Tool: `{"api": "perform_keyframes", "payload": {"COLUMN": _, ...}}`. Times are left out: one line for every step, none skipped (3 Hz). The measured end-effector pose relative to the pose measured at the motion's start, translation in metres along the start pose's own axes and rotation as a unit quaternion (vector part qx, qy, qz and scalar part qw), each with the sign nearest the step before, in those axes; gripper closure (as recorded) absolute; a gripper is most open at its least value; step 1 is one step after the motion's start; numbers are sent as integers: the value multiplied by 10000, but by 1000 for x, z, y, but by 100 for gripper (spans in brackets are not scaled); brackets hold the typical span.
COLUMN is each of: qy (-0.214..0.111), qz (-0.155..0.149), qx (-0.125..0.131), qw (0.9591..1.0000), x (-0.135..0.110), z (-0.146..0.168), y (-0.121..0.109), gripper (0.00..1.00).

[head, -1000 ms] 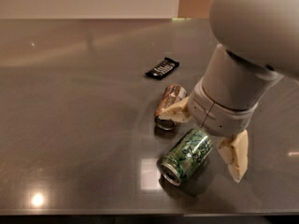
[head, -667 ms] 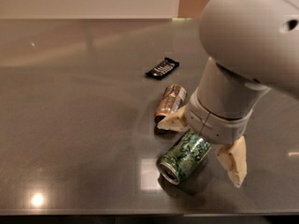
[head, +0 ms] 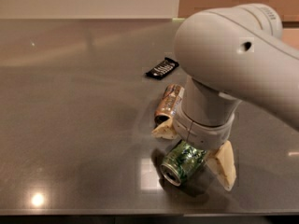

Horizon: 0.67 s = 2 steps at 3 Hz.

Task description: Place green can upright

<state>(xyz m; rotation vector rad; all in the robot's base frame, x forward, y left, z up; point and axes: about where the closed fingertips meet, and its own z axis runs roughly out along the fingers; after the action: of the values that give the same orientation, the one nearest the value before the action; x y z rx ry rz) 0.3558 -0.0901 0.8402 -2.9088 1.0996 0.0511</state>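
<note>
The green can (head: 182,161) lies on its side on the grey table (head: 74,125), its silver end facing the front left. My gripper (head: 196,150) hangs straight over it. Its two cream fingers are spread open, one finger (head: 164,130) at the can's back left and the other (head: 225,165) at its front right. The can lies between them and the wrist hides its far end. I cannot tell whether the fingers touch it.
A gold-brown can (head: 169,103) lies on its side just behind the green can, close to the left finger. A small black packet (head: 162,68) lies further back. The table's front edge runs just below the green can.
The arm has come down and a little to the left over the green can, so the fingers now straddle it more closely. The cans have not moved.
</note>
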Motion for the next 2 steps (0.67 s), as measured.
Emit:
{"api": "perform_keyframes", "payload": {"qy": -16, "qz": 82, "qx": -27, "qw": 10000, "x": -3, "z": 2, "y": -5, "gripper": 18}}
{"api": "perform_keyframes", "payload": {"qy": -39, "qz": 164, "qx": -47, "qw": 9998, "x": -4, "z": 2, "y": -7, "gripper": 41}}
